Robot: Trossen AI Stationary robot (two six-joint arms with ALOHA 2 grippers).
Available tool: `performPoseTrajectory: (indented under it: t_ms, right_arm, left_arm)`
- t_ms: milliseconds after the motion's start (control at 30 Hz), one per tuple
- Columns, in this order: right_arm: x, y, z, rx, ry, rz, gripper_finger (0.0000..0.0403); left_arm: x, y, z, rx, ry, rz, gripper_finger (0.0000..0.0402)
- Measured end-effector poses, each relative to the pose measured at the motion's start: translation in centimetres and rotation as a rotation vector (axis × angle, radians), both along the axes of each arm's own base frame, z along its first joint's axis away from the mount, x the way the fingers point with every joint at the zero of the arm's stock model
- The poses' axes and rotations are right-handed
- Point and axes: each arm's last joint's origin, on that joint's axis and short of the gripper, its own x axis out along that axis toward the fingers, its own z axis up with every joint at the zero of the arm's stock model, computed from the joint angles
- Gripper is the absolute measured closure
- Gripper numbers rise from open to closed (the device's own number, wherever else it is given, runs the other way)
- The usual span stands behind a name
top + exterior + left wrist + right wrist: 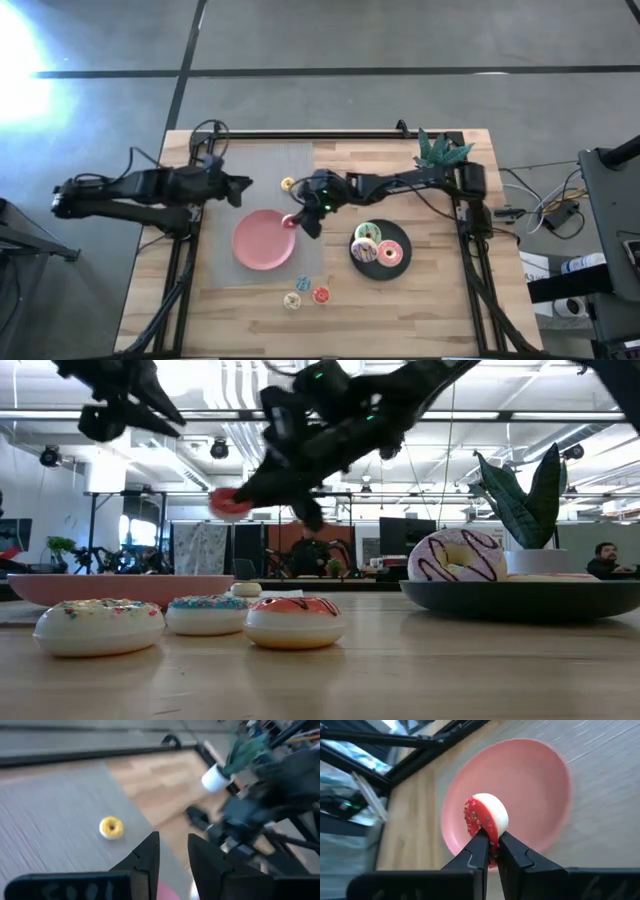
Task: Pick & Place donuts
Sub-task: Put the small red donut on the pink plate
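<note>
My right gripper (491,844) is shut on a small red-iced donut (486,817) and hangs over the right part of the pink plate (262,242); in the low view the donut (232,503) is high above the table. My left gripper (172,851) is open, in the air near the mat's far left, by a tiny yellow donut (111,827) that lies flat on the grey mat (288,184). Three small donuts (303,284) (292,301) (320,295) lie near the table's near edge. The black plate (398,268) carries larger iced donuts (366,235) (389,253). My right gripper pinches the red donut's rim (490,840) between its two fingers, only at their free ends, as the low view shows. The fingers slant down from the table's right. The donut stands on edge beyond the fingertips, its red icing to one side, lifted clear above the pink plate (530,775).
A potted green plant (440,150) stands at the table's far right corner. The grey mat (255,165) covers the left half under the pink plate. Cables and equipment lie off the right edge. Bare wood (420,310) shows at the near right.
</note>
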Motion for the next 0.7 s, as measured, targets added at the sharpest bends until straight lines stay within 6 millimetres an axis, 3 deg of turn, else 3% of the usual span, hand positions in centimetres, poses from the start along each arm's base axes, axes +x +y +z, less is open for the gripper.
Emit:
performPoseTrajectory:
  t_ms: [267, 700]
  right_arm:
    - [4.7, 0.8, -2.5, 0.154, 0.157, 0.023, 0.0383]
    - [7.6, 1.6, -4.5, 0.115, 0.39, 0.003, 0.0316]
  left_arm:
    - [0.6, -1.3, -0.2, 0.05, 0.044, -0.062, 0.0326]
    - [0.8, -1.4, -1.1, 0.084, 0.149, -0.089, 0.0326]
